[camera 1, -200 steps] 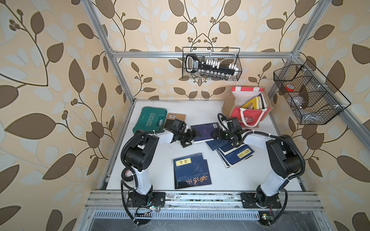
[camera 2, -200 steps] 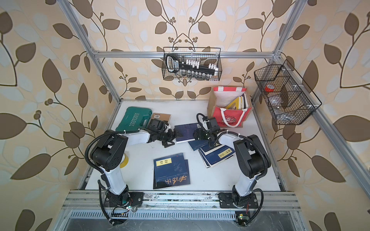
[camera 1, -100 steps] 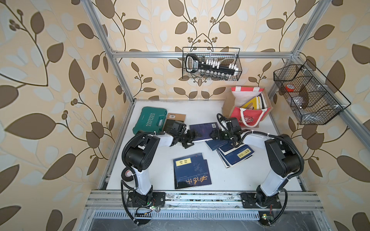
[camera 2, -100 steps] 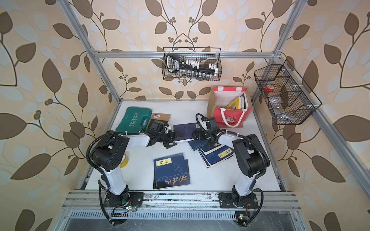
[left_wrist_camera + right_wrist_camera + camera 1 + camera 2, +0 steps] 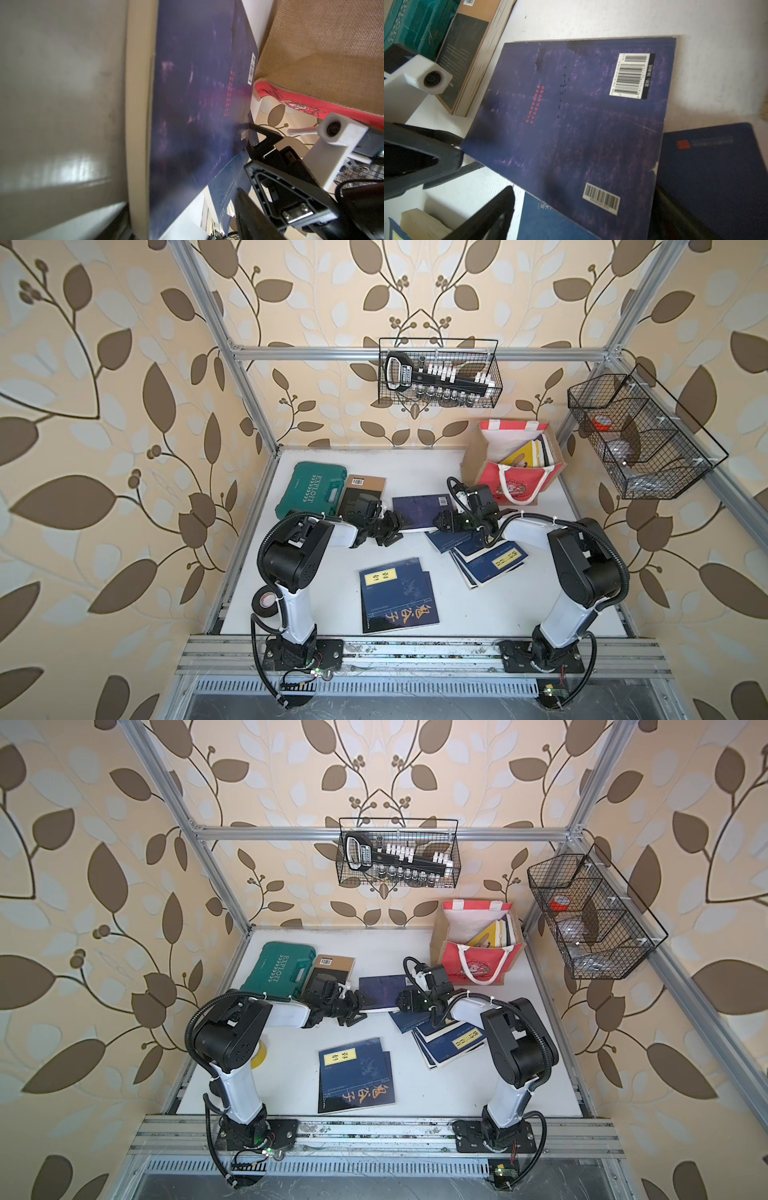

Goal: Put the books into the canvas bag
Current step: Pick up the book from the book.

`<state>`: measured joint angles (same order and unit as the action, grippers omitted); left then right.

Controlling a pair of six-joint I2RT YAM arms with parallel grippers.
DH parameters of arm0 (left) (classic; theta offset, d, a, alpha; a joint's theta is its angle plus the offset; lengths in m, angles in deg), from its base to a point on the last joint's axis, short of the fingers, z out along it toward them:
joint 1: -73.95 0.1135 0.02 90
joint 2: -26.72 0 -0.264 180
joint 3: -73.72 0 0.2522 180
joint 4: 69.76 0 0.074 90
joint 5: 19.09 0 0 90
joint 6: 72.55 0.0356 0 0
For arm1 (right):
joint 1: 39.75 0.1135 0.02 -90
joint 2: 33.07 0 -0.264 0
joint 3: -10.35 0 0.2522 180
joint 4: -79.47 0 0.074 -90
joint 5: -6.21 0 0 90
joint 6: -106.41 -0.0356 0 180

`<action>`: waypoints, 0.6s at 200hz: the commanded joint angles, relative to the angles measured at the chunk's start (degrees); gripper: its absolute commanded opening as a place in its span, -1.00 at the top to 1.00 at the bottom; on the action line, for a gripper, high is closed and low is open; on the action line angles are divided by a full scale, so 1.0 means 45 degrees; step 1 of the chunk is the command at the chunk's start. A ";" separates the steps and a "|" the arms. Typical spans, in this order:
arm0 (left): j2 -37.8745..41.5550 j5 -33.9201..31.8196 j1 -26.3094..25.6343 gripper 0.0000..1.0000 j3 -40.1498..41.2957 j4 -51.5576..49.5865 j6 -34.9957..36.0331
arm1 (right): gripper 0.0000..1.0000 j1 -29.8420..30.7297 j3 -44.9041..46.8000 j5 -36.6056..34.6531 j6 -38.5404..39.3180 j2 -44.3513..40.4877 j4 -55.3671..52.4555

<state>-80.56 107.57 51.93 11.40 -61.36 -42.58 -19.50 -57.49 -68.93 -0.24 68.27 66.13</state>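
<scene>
Right wrist view gives me the clearest look: the dark purple book (image 5: pixel 571 124) lies barcode side up on the white desk (image 5: pixel 591 18), with its lower right corner resting over a fanned stack of navy books (image 5: pixel 716 176). At the left of that frame, my left hand (image 5: pixel 467 161) has the purple book's corner between its jaws, one jaw above the cover and a thin one below. I cannot tell whether they are pressed onto it or only straddling it. My right hand (image 5: pixel 445 522) sits at the opposite edge of the same book, near the centre of a top view, with its jaws wide apart and gripping nothing. In the left wrist view, one of its fingers (image 5: pixel 266 136) has its tip right at the book's edge. In both top views the canvas bag (image 5: pixel 511 485) stands upright at the upper right of the desk, just beyond my right hand, with a yellow book (image 5: pixel 521 457) and a few others standing inside. The fanned stack spreads out right of centre, just below my right hand. Two more navy books (image 5: pixel 397 597) lie overlapped at lower centre. A brown-backed book (image 5: pixel 365 491) touches the green tool case (image 5: pixel 311 493) at the upper left, and a roll of black tape (image 5: pixel 266 599) lies at the desk's left edge.
</scene>
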 commanded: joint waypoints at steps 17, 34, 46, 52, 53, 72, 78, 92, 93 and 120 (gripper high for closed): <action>-0.0175 -0.0889 0.0245 0.01 -0.0214 -0.0952 0.0529 | -0.97 0.0199 -0.0081 0.0512 0.0076 0.0612 -0.1149; 0.0002 -0.1156 0.0284 0.23 -0.0265 -0.1259 0.0739 | -0.96 0.0217 -0.0127 0.0488 0.0085 0.0625 -0.1203; 0.0122 -0.1325 0.0340 0.31 -0.0265 -0.1437 0.0871 | -0.97 0.0212 -0.0138 0.0469 0.0115 0.0644 -0.1209; 0.0180 -0.1350 0.0379 0.35 -0.0285 -0.1509 0.0944 | -0.96 0.0225 -0.0140 0.0452 0.0124 0.0652 -0.1210; 0.0175 -0.1360 0.0390 0.35 -0.0304 -0.1517 0.0951 | -0.96 0.0226 -0.0144 0.0451 0.0124 0.0648 -0.1219; 0.0294 -0.1353 0.0527 0.46 -0.0362 -0.1678 0.1110 | -0.97 0.0244 -0.0160 0.0427 0.0144 0.0693 -0.1237; 0.0306 -0.1333 0.0574 0.50 -0.0372 -0.1673 0.1148 | -0.97 0.0249 -0.0166 0.0428 0.0155 0.0721 -0.1244; 0.0414 -0.1249 0.0654 0.58 -0.0420 -0.1690 0.1328 | -0.97 0.0273 -0.0207 0.0430 0.0163 0.0722 -0.1247; 0.0409 -0.1241 0.0655 0.59 -0.0421 -0.1695 0.1347 | -0.97 0.0269 -0.0197 0.0420 0.0163 0.0722 -0.1247; 0.0677 -0.1117 0.0675 0.87 -0.0725 -0.2200 0.1915 | -0.97 0.0519 -0.0153 0.0302 0.0367 0.0396 -0.0997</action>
<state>-80.49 103.49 54.48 10.20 -67.53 -37.59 -18.60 -58.35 -68.50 0.62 69.08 65.87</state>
